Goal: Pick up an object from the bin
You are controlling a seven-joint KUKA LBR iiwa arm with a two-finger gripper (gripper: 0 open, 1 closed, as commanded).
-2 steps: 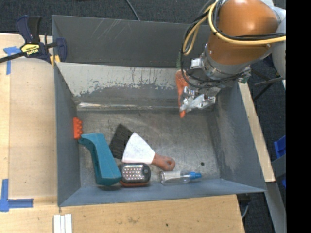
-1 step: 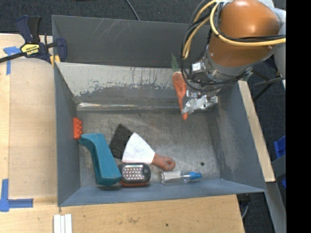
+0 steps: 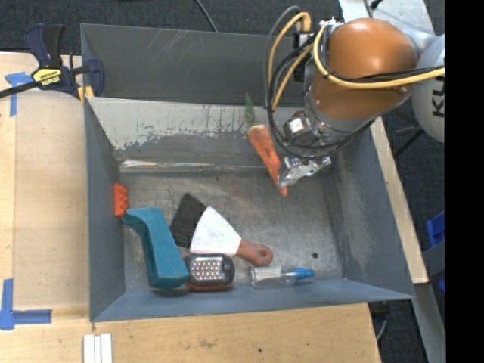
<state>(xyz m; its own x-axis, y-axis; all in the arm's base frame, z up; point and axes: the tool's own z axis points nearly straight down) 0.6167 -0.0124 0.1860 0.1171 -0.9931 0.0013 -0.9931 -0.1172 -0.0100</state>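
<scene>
My gripper hangs over the back right part of the bin. It is shut on the lower end of an orange toy carrot. The carrot tilts up and to the left from the fingers, with its green top against the bin's back wall. Its pointed tip pokes out just below the fingers. The carrot looks raised off the bin floor.
Along the front left lie a teal handled tool with an orange end, a black brush with a white band and a brown handle, a small black and red device and a clear tube with a blue cap.
</scene>
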